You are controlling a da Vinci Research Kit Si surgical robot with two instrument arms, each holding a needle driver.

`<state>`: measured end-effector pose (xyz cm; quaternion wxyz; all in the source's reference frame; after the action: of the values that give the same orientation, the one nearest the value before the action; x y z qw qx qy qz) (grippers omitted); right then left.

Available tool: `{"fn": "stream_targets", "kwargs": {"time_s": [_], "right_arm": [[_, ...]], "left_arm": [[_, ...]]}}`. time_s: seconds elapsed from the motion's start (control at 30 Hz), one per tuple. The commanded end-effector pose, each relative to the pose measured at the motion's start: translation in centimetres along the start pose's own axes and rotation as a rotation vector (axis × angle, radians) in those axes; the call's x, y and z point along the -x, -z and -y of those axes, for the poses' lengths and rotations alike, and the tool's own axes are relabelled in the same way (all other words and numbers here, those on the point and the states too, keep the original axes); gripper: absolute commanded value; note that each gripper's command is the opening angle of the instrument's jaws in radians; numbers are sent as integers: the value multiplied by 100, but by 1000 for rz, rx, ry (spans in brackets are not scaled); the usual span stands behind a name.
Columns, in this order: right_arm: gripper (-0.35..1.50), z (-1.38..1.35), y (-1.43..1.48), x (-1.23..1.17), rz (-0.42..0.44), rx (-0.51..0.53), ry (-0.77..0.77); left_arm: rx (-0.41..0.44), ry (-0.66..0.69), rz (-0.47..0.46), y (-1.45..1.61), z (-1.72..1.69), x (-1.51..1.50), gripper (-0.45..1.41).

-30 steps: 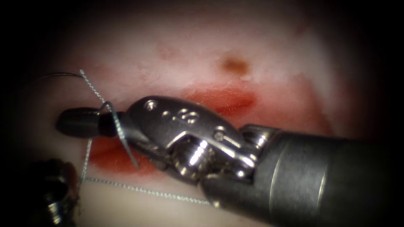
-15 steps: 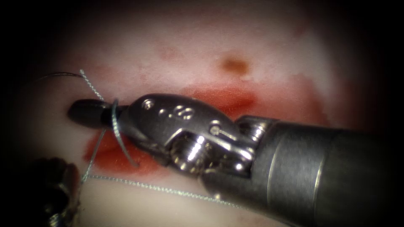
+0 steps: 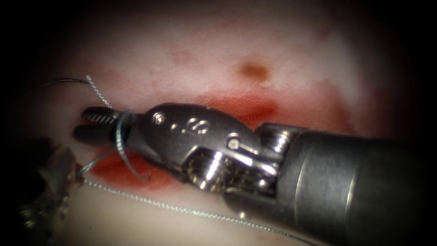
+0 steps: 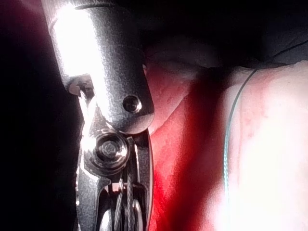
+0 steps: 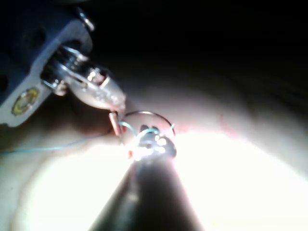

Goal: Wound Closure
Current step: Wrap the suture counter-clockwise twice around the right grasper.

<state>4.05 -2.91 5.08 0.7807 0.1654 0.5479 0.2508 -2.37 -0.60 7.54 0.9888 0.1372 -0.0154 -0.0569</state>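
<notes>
My right hand (image 3: 93,125) is spread a little, gripping nothing, with a loop of thread (image 3: 119,136) wrapped round both jaws just behind the tips. More thread runs under my shaft across the tissue (image 3: 191,54). My left hand (image 3: 48,182) sits in shadow just below and left of the right one, so I can't tell its state. The thin dark arc above the right hand's tips might be the needle (image 3: 63,82), mostly lost in the dark. A red open wound lies behind the right wrist.

Brown spot (image 3: 254,69), upper mid tissue.
</notes>
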Motion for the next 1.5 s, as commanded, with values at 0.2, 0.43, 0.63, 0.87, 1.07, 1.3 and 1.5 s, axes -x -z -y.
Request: {"fn": "stream_targets", "kwargs": {"time_s": [0.2,0.43,0.63,0.87,1.07,1.3,1.5], "right_arm": [[41,0,-7,-10,18,-5,11],[0,4,-5,-9,100,-42,45],[-18,14,-7,-3,135,-133,55],[-15,17,-3,0,142,-192,72],[-26,19,-3,6,151,-292,46],[-13,15,-4,24,85,-446,11],[49,8,-2,50,21,-475,-51]], "left_arm": [[41,-21,27,16,-19,3,-45],[130,-48,-24,16,-30,-3,-45],[190,-106,-67,7,-42,0,-45],[203,-115,-90,-11,-44,3,-45],[167,-130,-82,-22,-40,8,-45],[64,-115,21,-26,-37,7,-45],[-47,-83,139,-34,-34,2,-45]]}}
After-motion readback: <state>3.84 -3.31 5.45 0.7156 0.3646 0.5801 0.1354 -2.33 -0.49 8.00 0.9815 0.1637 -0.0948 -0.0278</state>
